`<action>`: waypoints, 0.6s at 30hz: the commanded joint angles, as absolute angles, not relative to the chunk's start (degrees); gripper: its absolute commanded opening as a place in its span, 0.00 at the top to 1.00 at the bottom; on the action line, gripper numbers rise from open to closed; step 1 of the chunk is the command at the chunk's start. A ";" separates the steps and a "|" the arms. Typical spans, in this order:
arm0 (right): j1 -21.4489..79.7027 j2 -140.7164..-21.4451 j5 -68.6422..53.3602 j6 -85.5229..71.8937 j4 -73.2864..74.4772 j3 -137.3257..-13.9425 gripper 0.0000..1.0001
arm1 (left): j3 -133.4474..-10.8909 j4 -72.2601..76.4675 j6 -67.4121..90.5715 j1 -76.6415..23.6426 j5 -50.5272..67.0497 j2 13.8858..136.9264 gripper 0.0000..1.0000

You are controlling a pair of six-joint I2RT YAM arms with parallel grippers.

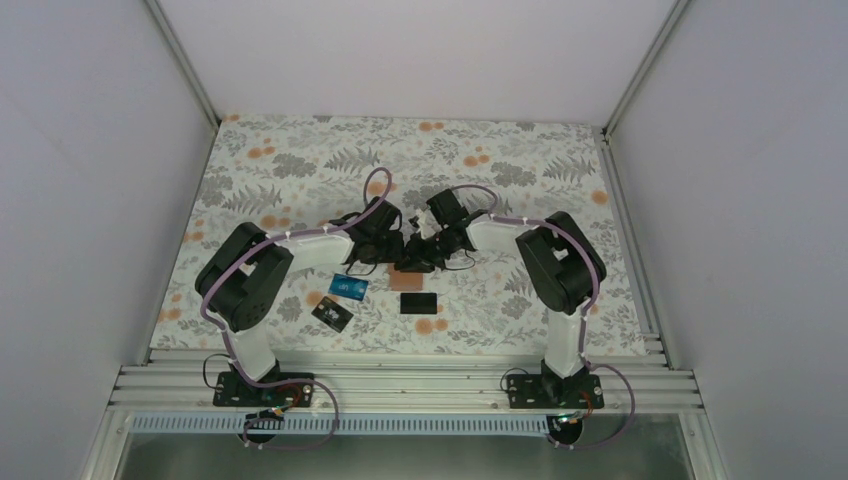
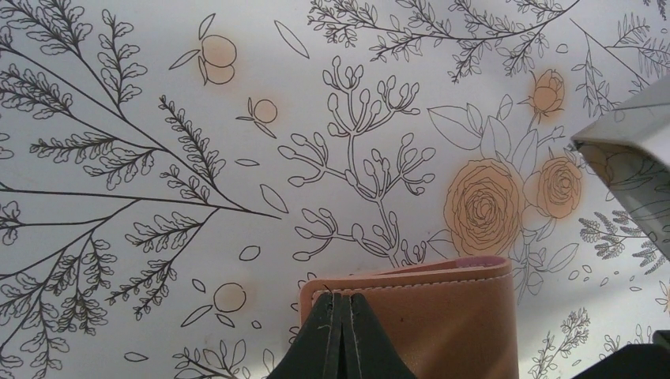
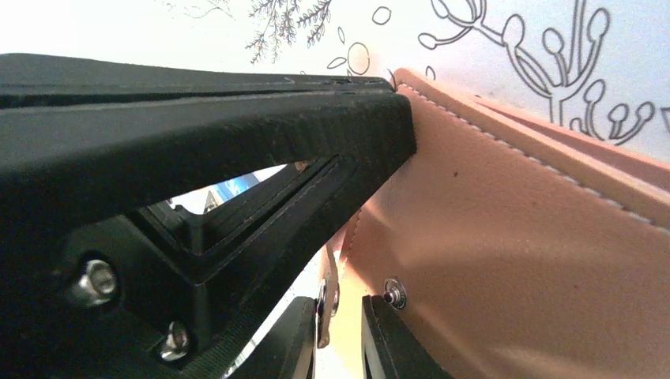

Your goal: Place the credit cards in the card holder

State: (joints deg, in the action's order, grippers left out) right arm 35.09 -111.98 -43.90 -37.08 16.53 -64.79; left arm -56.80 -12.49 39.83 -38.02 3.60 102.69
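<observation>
Tan leather card holder [image 1: 405, 279] is held mid-table: left gripper [image 2: 341, 332] clamped on its edge, right gripper [image 3: 341, 338] still part open at its flap [image 3: 325, 304]. Loose credit cards [image 1: 419, 302] are seen just nearside of it, blue card [image 1: 349, 287] nearer the left arm [image 1: 250, 280].

White arm links [image 1: 318, 240], black joints [image 1: 245, 285], purple cables [image 1: 378, 175] (silver screws [image 3: 96, 282]).

bright, even, soft light, faint shadows; right wrist view washed-out up top, close jaws blurry
</observation>
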 commanded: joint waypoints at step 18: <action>35.95 -112.26 -40.81 -37.08 18.02 -67.93 0.85 | -55.10 -12.64 39.59 -37.89 4.39 101.50 0.98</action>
